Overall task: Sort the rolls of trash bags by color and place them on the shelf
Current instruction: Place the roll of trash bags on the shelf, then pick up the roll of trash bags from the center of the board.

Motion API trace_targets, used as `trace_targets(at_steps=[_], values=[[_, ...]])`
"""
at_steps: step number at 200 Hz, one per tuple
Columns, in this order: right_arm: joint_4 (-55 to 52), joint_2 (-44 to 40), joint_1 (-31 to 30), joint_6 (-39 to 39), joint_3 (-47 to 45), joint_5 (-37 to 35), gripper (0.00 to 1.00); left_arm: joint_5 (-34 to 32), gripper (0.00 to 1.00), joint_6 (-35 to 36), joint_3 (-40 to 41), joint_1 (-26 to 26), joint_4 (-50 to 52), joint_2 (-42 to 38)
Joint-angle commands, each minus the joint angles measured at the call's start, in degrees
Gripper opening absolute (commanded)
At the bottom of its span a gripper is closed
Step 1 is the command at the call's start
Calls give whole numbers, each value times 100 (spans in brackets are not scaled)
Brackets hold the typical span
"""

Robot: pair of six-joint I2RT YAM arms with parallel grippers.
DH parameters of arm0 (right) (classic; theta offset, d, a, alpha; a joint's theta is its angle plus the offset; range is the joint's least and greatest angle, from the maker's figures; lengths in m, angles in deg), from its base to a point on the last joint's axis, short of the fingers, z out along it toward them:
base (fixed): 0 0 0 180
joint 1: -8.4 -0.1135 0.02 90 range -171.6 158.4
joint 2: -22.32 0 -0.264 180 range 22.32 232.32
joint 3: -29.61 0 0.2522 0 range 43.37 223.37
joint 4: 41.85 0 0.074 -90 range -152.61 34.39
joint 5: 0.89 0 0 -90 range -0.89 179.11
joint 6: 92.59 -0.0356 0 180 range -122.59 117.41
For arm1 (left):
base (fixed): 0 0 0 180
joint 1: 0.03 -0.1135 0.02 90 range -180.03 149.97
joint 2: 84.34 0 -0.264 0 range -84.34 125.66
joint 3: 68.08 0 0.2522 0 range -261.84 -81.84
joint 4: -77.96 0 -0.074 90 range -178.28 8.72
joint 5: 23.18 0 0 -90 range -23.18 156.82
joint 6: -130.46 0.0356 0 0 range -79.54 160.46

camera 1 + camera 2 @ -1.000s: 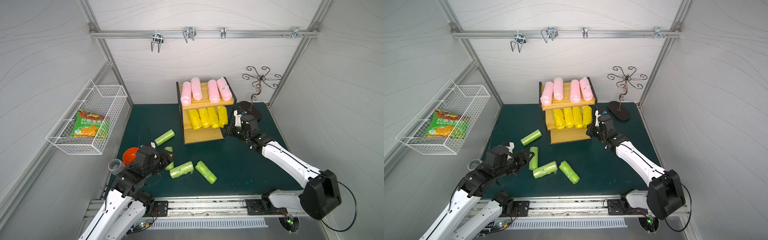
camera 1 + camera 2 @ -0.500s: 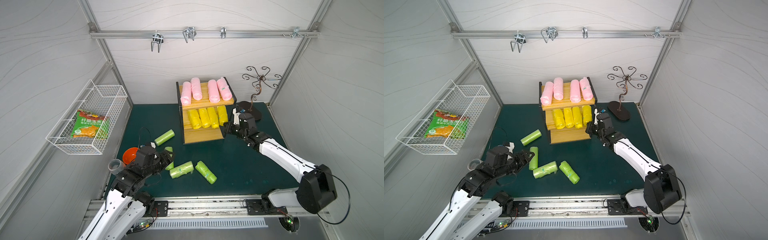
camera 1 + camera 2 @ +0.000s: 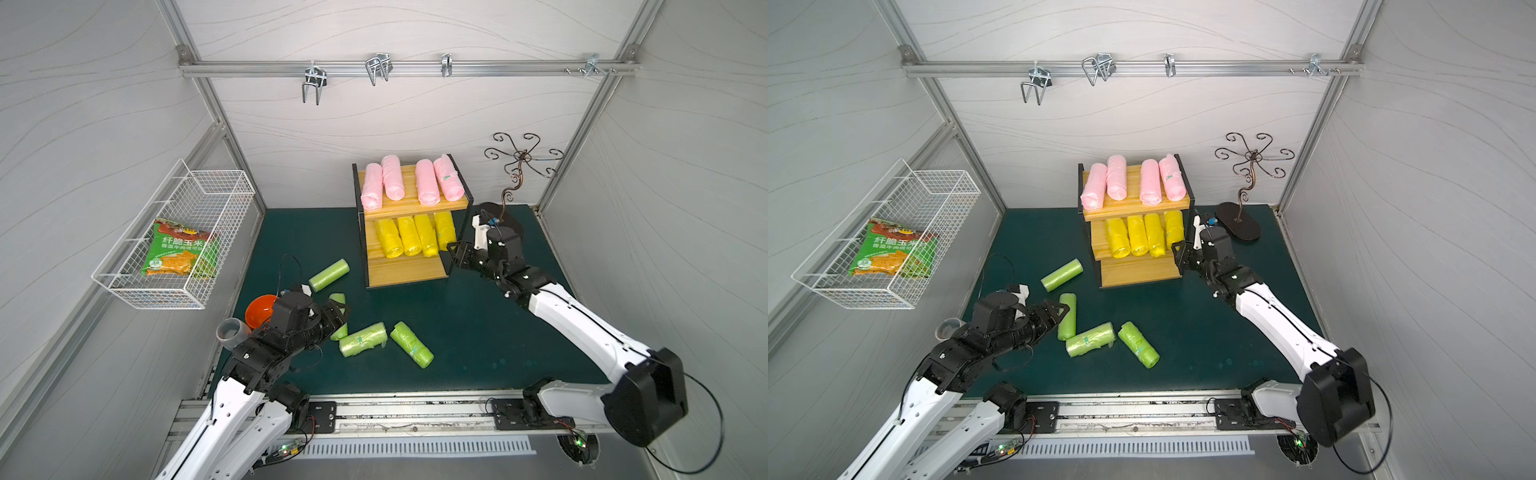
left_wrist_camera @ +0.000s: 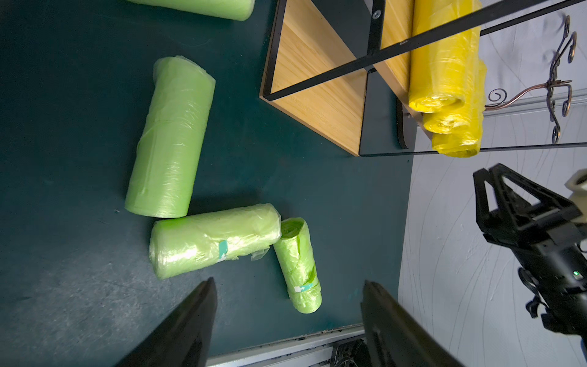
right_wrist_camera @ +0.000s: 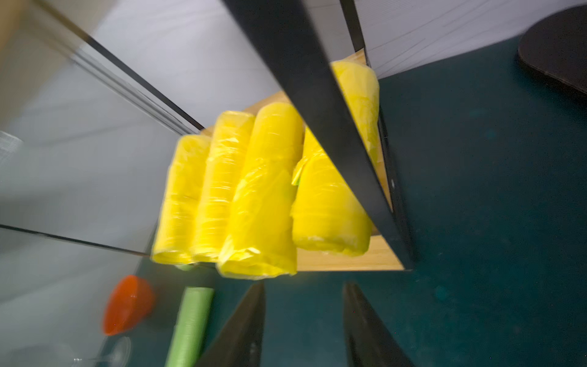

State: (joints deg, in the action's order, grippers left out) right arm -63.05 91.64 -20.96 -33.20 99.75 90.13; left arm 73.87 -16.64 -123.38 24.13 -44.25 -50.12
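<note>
The shelf (image 3: 405, 272) stands at the back of the green mat. Several pink rolls of trash bags (image 3: 392, 176) lie on its top tier and several yellow ones (image 3: 409, 235) on the middle tier; the lowest board is bare. Several light green rolls (image 3: 362, 339) lie loose on the mat. My left gripper (image 3: 338, 309) hovers open over one green roll (image 3: 1067, 316) and hides part of it; in the left wrist view nothing is between its fingers (image 4: 197, 317). My right gripper (image 3: 451, 253) is open and empty at the shelf's right end, just off the yellow rolls (image 5: 263, 190).
A white wire basket (image 3: 124, 286) holding a snack bag hangs on the left wall. An orange bowl (image 3: 259, 309) and a clear cup (image 3: 230, 332) sit at the mat's left edge behind my left gripper. A black hook stand (image 3: 1237, 222) stands right of the shelf.
My right gripper's jaws were shut and now stand apart; it stayed at the shelf's right end, rising slightly. The left arm and the rolls have hardly moved.
</note>
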Motion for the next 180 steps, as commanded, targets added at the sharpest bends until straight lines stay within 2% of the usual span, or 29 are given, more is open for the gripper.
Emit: trace_targets(at_steps=[1, 15, 49, 75, 82, 85, 95, 99, 113, 119, 124, 140, 180], values=[[-651, -620, -72, 85, -156, 353, 56, -78, 78, 120, -71, 25, -162, -9], [-997, -960, -83, 293, -230, 650, 62, -82, 78, 129, -85, 27, -167, 14], [-2045, -1389, -176, 892, -339, 1873, 75, -94, 78, 155, -100, 27, -145, -10], [-2984, -1361, -764, 1292, -420, 1820, 83, -130, 80, 147, -87, 27, -123, -44], [-3128, -1327, -964, 1347, -488, 1740, 87, -136, 81, 147, -87, 27, -121, -47], [-3172, -1311, -1041, 1366, -516, 1722, 92, -136, 82, 147, -84, 27, -110, -54], [-3236, -1244, -1288, 1382, -649, 1700, 95, -150, 83, 154, -95, 27, -76, -60], [-3239, -1215, -1380, 1367, -694, 1690, 99, -164, 83, 155, -106, 27, -46, -68], [-3239, -1046, -1679, 1320, -797, 1569, 99, -200, 86, 164, -134, 27, 38, -86], [-3222, -950, -1818, 1321, -823, 1487, 99, -224, 95, 172, -149, 27, 80, -107], [-3205, -866, -1927, 1316, -835, 1396, 99, -238, 99, 167, -158, 23, 115, -127], [-2993, -587, -2179, 1310, -923, 1084, 99, -271, 99, 157, -140, 23, 149, -184], [-2236, 135, -2332, 1225, -1130, 1116, 99, -243, 99, 129, -99, 27, 163, -279]])
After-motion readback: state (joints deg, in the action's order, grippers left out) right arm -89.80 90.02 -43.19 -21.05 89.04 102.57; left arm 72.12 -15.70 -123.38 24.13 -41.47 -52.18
